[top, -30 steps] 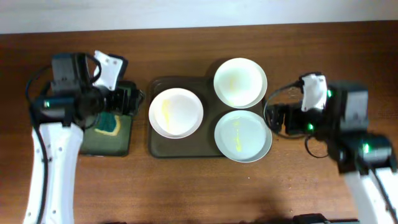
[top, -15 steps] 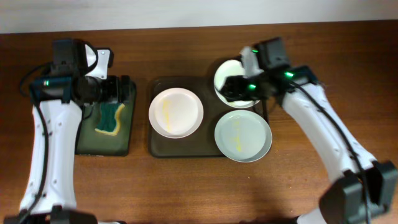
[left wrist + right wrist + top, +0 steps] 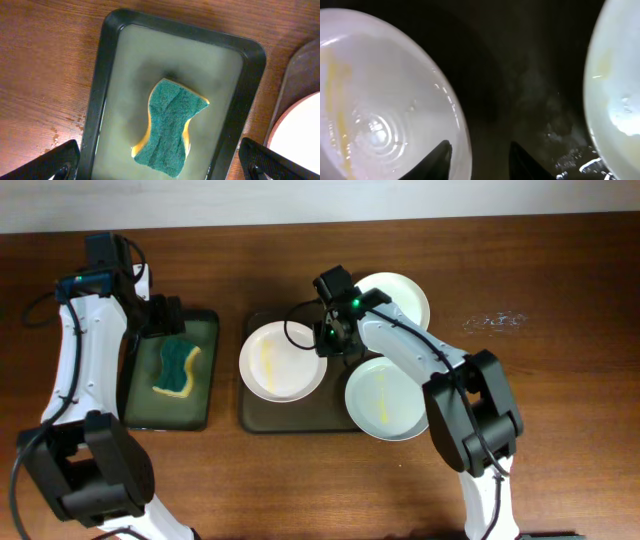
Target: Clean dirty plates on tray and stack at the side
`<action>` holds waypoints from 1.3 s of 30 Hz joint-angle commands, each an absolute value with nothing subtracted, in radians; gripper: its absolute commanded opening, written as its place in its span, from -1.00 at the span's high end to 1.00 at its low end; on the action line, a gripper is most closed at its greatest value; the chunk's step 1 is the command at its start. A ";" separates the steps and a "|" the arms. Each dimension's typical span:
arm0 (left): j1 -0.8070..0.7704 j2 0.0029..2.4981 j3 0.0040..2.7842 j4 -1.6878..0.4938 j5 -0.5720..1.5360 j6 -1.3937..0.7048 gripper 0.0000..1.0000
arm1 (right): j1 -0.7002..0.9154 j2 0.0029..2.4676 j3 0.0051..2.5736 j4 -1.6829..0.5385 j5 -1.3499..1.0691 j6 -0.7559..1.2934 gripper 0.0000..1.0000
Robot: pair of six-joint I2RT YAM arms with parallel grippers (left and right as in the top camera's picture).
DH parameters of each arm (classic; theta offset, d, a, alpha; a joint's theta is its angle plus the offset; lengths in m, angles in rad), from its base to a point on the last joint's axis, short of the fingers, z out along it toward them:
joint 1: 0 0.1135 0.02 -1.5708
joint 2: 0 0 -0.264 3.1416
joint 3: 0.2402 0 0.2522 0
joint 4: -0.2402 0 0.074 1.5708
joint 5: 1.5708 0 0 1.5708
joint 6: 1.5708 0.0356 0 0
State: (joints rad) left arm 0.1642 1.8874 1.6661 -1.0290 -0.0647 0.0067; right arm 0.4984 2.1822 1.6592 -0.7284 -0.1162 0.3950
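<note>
The brown wooden table (image 3: 580,430) holds it all. The big dark tray (image 3: 300,418) sits in the middle, and a smaller black tray (image 3: 190,412) lies beside it, on the left arm's side. I count two trays, three plates, one sponge and two arms. All three plates are on the big tray. The near white plate (image 3: 283,361) is on its left half. The far white plate (image 3: 400,295) is at the far right corner, poking past the rim. The grey-green plate (image 3: 391,398) is at the near right, also hanging over the edge. Yellow smears show on the near white one and the grey-green one. I think the plates are hard, smooth and light, slippery where wet, and could crack if dropped, so the thin rim is the place to pinch. The green and yellow sponge (image 3: 170,127) lies in the black tray and looks soft. The left gripper (image 3: 160,162) hangs over the sponge, jaws spread very wide, holding nothing. The right gripper (image 3: 480,160) is at the near white plate's right edge, jaws a little apart with the rim between them, not pinching it
</note>
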 commanded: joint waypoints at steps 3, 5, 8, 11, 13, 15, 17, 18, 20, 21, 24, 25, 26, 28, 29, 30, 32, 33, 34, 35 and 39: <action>0.165 1.930 1.685 -1.026 -0.076 0.015 -1.00 | 0.533 2.241 1.672 -0.725 -0.146 0.424 0.43; 0.165 1.942 1.685 -1.028 -0.076 0.015 -1.00 | 0.551 2.256 1.672 -0.734 -0.142 0.457 0.73; 0.165 1.976 1.684 -1.044 -0.076 0.016 -0.81 | 0.562 2.285 1.670 -0.752 -0.138 0.506 0.91; 0.165 2.014 1.684 -1.044 -0.076 0.128 -0.67 | 0.562 2.296 1.659 -0.761 -0.137 0.507 0.91; 0.165 2.034 1.684 -1.045 -0.076 0.135 -0.52 | 0.562 2.296 1.659 -0.767 -0.125 0.507 0.92; 0.163 2.070 1.684 -1.045 -0.056 0.193 -0.34 | 0.562 2.296 1.659 -0.772 -0.122 0.507 0.92; 0.162 2.106 1.684 -1.050 -0.041 0.238 -0.29 | 0.562 2.296 1.659 -0.774 -0.119 0.507 0.91; 0.162 2.130 1.684 -1.053 -0.041 0.241 -0.27 | 0.562 2.296 1.659 -0.775 -0.119 0.507 0.92; 0.162 2.185 1.683 -1.060 -0.041 0.241 -0.22 | 0.562 2.296 1.659 -0.779 -0.119 0.507 0.92; 0.162 2.200 1.683 -1.061 -0.041 0.237 -0.15 | 0.562 2.296 1.659 -0.778 -0.119 0.507 0.92; 0.162 2.218 1.683 -1.060 -0.012 0.233 0.28 | 0.562 2.296 1.659 -0.779 -0.118 0.507 0.92; 0.162 2.218 1.683 -1.060 0.004 0.233 0.52 | 0.562 2.296 1.659 -0.778 -0.119 0.507 0.92; 0.162 2.218 1.683 -1.060 0.009 0.232 0.64 | 0.562 2.296 1.659 -0.778 -0.118 0.507 0.92; 0.162 2.218 1.683 -1.060 0.008 0.205 0.85 | 0.562 2.296 1.659 -0.779 -0.118 0.507 0.91; 0.162 2.218 1.683 -1.060 0.008 0.202 1.00 | 0.562 2.296 1.659 -0.779 -0.119 0.507 0.92; 0.162 2.218 1.683 -1.059 0.008 0.202 1.00 | 0.562 2.296 1.659 -0.779 -0.119 0.507 0.91; 0.162 2.216 1.701 -1.061 0.009 0.159 1.00 | 0.562 2.296 1.659 -0.775 -0.118 0.506 0.92; 0.162 2.215 1.729 -1.082 0.012 0.134 1.00 | 0.562 2.296 1.659 -0.770 -0.118 0.506 0.91; 0.161 2.215 1.779 -1.117 0.032 0.124 1.00 | 0.562 2.296 1.659 -0.770 -0.118 0.506 0.92; 0.158 2.215 1.842 -1.154 0.056 0.124 1.00 | 0.562 2.296 1.659 -0.770 -0.119 0.506 0.92; 0.135 2.215 2.098 -1.294 0.152 0.125 1.00 | 0.560 2.296 1.659 -0.772 -0.130 0.506 0.91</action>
State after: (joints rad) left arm 0.1570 2.2215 1.9278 -1.2369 0.0509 0.1448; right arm 0.5396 2.2360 1.6775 -0.7578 -0.1318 0.4984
